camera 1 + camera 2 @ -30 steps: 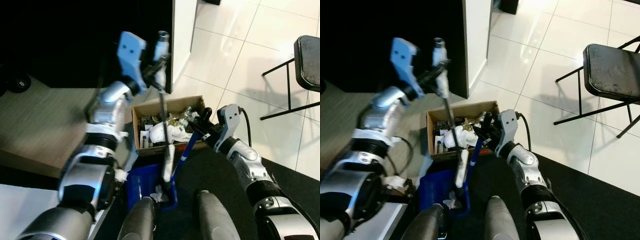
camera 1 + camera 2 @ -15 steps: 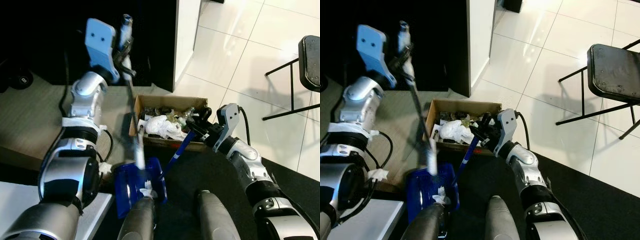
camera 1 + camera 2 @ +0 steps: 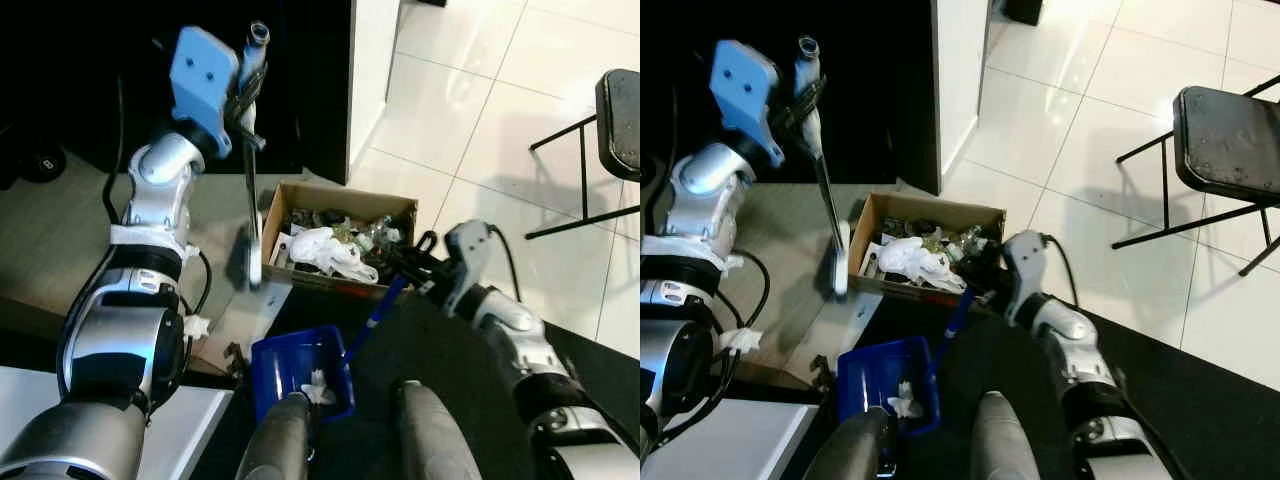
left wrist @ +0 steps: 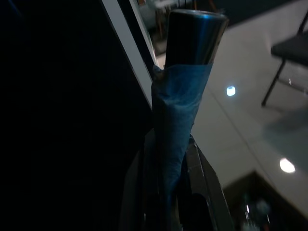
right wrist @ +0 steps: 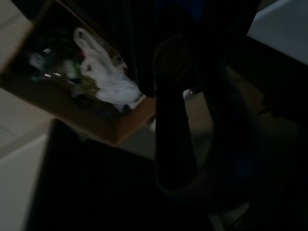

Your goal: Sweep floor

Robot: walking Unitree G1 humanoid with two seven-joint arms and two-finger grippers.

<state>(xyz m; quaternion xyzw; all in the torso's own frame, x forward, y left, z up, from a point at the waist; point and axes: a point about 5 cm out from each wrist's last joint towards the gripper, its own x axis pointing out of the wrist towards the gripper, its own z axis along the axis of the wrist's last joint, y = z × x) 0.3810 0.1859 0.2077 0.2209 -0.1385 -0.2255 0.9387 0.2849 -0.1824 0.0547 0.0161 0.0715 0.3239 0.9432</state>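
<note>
Up by the dark doorway, the left gripper (image 3: 246, 92) was clamped on the broom handle (image 3: 825, 190), brush end blurred. Right gripper (image 3: 980, 268) gripped the blue dustpan (image 3: 300, 372) handle, its jaws hard to see. Beyond sat a cardboard box (image 3: 338, 238).

The left gripper (image 4: 166, 192) is clamped on a broom handle (image 4: 185, 91), whose shiny metal tip sticks out past a wrap of blue tape (image 4: 178, 120). Beside the handle runs a white door frame edge (image 4: 127, 62) with deep darkness on its far side. Beyond the handle lies pale tiled floor (image 4: 240, 125) with bright reflections, and a dark chair (image 4: 288, 53) stands on it, well apart from the handle.
</note>
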